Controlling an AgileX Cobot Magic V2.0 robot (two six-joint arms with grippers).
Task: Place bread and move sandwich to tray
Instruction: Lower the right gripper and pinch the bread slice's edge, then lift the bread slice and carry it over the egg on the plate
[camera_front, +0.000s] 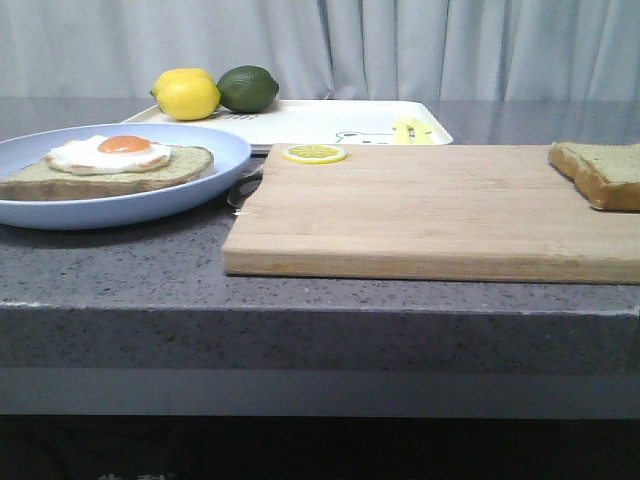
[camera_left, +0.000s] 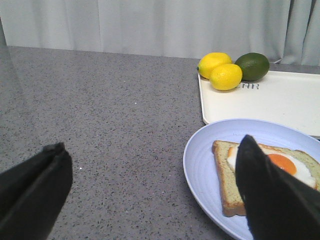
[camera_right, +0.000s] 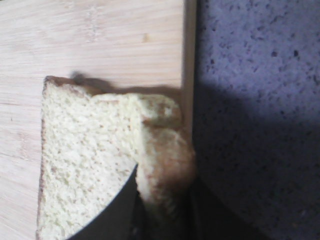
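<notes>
The bread (camera_front: 600, 170) lies on the right end of the wooden cutting board (camera_front: 420, 215). In the right wrist view my right gripper (camera_right: 162, 197) is shut on the bread's (camera_right: 85, 150) brown crust edge, at the board's (camera_right: 100, 40) side. The white tray (camera_front: 340, 118) sits at the back behind the board. A toast slice topped with a fried egg (camera_front: 110, 160) rests on a blue plate (camera_front: 120, 205) at the left; no closed sandwich shows. My left gripper (camera_left: 152, 142) hangs open over the grey counter beside the plate (camera_left: 205, 165), holding nothing. Neither gripper appears in the front view.
Two lemons (camera_front: 187, 95) and a lime (camera_front: 248, 88) sit on the tray's far left corner (camera_left: 230, 72). A lemon slice (camera_front: 315, 153) lies on the board's back edge. The grey speckled counter (camera_left: 115, 115) stretches left of the plate. A curtain hangs behind.
</notes>
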